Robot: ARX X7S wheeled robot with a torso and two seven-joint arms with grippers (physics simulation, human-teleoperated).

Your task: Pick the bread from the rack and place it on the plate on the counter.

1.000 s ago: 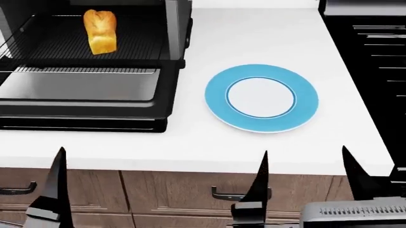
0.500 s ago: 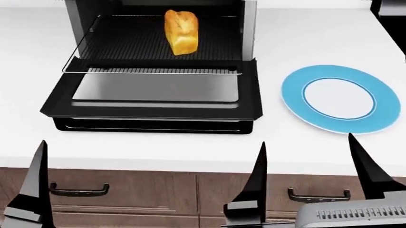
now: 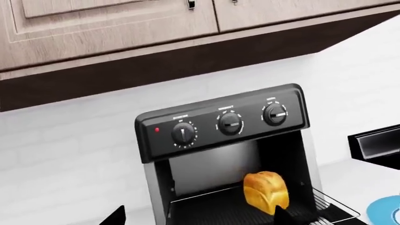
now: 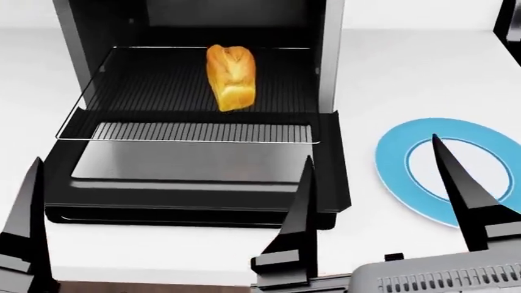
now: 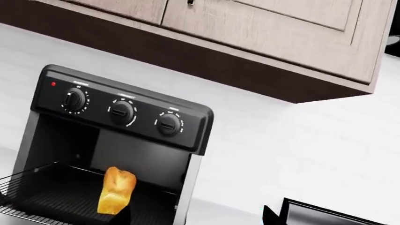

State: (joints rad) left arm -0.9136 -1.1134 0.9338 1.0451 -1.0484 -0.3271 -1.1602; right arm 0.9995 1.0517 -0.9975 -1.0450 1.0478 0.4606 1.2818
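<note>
The bread (image 4: 230,76), a small golden loaf, stands on the wire rack (image 4: 163,131), which is pulled out of the open black oven. The bread also shows in the wrist views (image 3: 265,192) (image 5: 117,190). The blue-rimmed plate (image 4: 399,165) lies on the white counter (image 4: 407,73) to the oven's right, partly behind a finger of my right gripper (image 4: 371,146). That gripper is open and empty, low in front of the oven's right corner. My left gripper (image 3: 200,205) is open too. Only one of its fingers (image 4: 28,213) shows in the head view, at the lower left.
The lowered oven door (image 4: 187,162) juts toward me below the rack. The oven's knob panel (image 3: 225,124) sits above the cavity, under wooden wall cabinets. A black appliance (image 4: 511,18) stands at the counter's far right.
The head view has shifted left and then closer. The oven now fills the middle, the plate sits near the right edge and the drawers have dropped out of sight. Both grippers stay open.
</note>
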